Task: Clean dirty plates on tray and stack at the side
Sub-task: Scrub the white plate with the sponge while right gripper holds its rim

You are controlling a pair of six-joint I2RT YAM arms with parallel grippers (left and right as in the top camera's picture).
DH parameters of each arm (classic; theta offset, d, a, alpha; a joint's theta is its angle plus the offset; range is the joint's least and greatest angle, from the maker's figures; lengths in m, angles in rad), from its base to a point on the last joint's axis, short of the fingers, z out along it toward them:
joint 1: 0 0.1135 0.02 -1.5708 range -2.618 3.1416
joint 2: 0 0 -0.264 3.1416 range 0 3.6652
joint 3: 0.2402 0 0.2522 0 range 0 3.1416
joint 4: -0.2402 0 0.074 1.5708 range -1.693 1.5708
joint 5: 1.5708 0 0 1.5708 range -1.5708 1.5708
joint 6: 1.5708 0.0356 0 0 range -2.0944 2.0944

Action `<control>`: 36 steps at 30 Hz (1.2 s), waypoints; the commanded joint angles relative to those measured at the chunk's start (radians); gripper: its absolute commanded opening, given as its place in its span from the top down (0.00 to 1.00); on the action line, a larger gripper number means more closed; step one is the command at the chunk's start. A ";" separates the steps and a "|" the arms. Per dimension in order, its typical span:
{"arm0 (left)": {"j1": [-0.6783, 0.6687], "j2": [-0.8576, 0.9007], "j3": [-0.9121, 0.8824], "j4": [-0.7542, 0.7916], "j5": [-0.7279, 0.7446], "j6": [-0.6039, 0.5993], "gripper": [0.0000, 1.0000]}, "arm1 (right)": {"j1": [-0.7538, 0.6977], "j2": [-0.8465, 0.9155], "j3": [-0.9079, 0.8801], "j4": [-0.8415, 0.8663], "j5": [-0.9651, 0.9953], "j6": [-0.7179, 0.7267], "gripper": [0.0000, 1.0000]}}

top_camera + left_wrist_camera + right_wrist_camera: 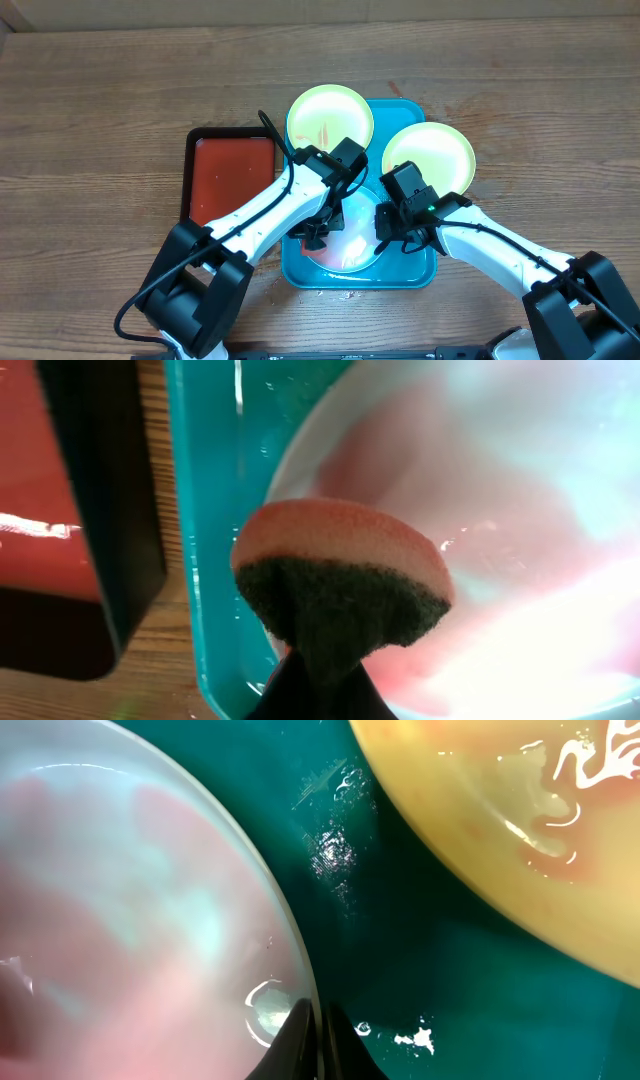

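1. Sponge (340, 575), orange with a dark scouring face, is gripped in the left gripper (318, 230) at the whitish plate's (350, 252) left rim.
2. That plate, smeared pink, lies inside the tray (300, 272), near its front edge.
3. Right gripper (320, 1025) is clenched at the same plate's right rim; I cannot tell whether it pinches the rim.
4. Far-left plate (330, 118), lime-rimmed, overhangs the tray's far-left corner; far-right plate (428, 158) overhangs its right edge.
5. The tray sits mid-counter (100, 120), with a black-rimmed tray (232, 175) just beside its left edge.

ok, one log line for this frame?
left gripper: shut on sponge over smeared plate | right gripper: shut at that plate's rim | far-left plate: overhangs far end of turquoise tray | far-right plate: overhangs its right edge | stack: not started
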 commanded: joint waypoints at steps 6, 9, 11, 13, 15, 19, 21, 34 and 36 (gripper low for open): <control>0.007 -0.192 -0.004 0.082 -0.023 -0.021 0.96 | -0.002 -0.003 0.000 -0.002 0.029 -0.007 0.96; -0.012 -0.154 -0.024 0.174 0.031 -0.021 0.96 | -0.002 -0.003 0.000 0.000 0.030 -0.007 0.96; -0.022 -0.109 -0.047 0.241 0.093 -0.021 0.96 | -0.002 -0.003 0.000 -0.002 0.029 -0.007 0.96; -0.023 -0.058 -0.064 0.284 0.177 -0.021 0.96 | -0.002 -0.003 0.000 -0.002 0.016 -0.007 0.96; -0.022 -0.004 -0.068 0.307 0.275 -0.022 0.96 | -0.002 -0.003 0.000 -0.003 0.010 -0.007 0.96; -0.022 0.074 -0.068 0.334 0.430 -0.022 0.96 | -0.002 -0.003 0.000 -0.002 0.010 -0.007 0.96; -0.022 0.096 -0.068 0.311 0.437 -0.021 0.96 | -0.002 -0.003 0.000 -0.002 0.010 -0.007 0.96; 0.047 0.099 -0.068 0.016 0.017 -0.040 0.96 | -0.002 -0.003 0.000 -0.002 0.011 -0.007 0.96; 0.047 0.098 -0.068 -0.005 -0.048 -0.040 0.96 | -0.002 -0.003 0.000 -0.002 0.011 -0.007 0.96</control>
